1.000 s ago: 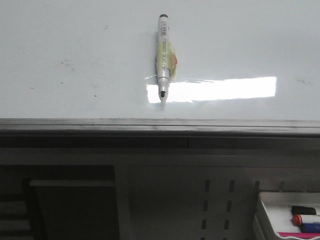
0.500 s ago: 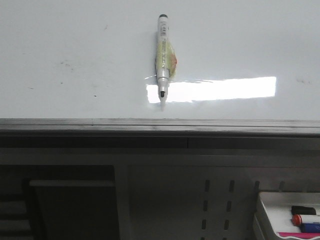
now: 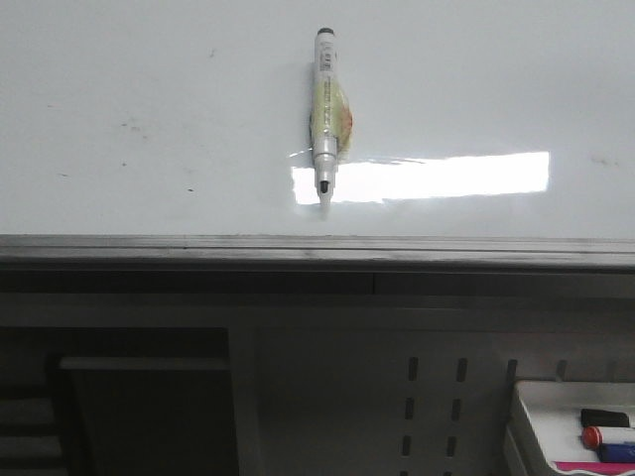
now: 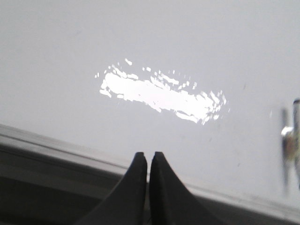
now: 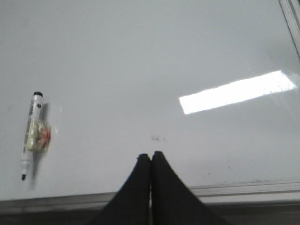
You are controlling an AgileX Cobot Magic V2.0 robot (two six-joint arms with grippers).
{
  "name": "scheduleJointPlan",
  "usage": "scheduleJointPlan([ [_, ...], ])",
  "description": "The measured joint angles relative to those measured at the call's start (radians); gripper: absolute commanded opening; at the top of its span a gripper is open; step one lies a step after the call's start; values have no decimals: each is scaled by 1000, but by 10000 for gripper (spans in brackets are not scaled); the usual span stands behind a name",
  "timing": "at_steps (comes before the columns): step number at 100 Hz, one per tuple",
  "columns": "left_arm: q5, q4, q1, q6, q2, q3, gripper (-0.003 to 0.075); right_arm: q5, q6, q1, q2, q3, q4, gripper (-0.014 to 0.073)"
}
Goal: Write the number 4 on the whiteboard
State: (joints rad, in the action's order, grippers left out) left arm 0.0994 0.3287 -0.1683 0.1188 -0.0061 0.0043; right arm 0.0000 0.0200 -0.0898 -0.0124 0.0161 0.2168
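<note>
The whiteboard (image 3: 149,79) fills the upper part of the front view, glossy white with faint dark specks and a grey edge rail (image 3: 298,248). No number 4 shows on it. An uncapped white marker (image 3: 323,109) with a yellowish wrap lies on the board, tip toward the rail. It also shows in the right wrist view (image 5: 33,133) and, blurred, at the edge of the left wrist view (image 4: 291,140). My left gripper (image 4: 146,154) is shut and empty over the board's near edge. My right gripper (image 5: 150,154) is shut and empty over the board, apart from the marker. Neither gripper shows in the front view.
A white tray (image 3: 556,416) with several markers stands below the board at the front right. A perforated grey panel (image 3: 427,397) and a dark shelf frame (image 3: 139,397) lie under the rail. A bright light reflection (image 3: 437,177) lies on the board beside the marker tip.
</note>
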Motion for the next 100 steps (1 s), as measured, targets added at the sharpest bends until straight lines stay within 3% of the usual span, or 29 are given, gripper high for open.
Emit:
scheduleJointPlan([
  [18, -69, 227, 0, 0, 0, 0, -20, -33, 0, 0, 0, -2, 121, -67],
  [27, 5, 192, 0, -2, 0, -17, -20, 34, 0, 0, 0, -46, 127, -67],
  [38, 136, 49, 0, -24, 63, -105, -4, 127, 0, 0, 39, -155, 91, -62],
  [45, 183, -28, 0, -51, 147, -172, 73, 181, 0, 0, 81, -224, 48, -41],
  [50, 204, -57, 0, -80, 217, -217, 183, 218, 0, 0, 117, -269, 16, 8],
  [57, 227, -73, 0, -119, 327, -278, 343, 260, 0, 0, 171, -323, -20, 124],
  [65, 255, -64, 0, -150, 464, -345, 451, 292, -4, 0, 236, -370, -45, 287],
  [77, 332, 22, -17, -292, 658, -439, 437, 325, -10, 0, 318, -409, -54, 407],
  [87, 364, 132, -74, -427, 802, -512, 405, 342, -12, 0, 365, -424, -56, 405],
  [100, 331, 233, -193, -497, 973, -600, 402, 342, -12, 0, 395, -432, -56, 405],
])
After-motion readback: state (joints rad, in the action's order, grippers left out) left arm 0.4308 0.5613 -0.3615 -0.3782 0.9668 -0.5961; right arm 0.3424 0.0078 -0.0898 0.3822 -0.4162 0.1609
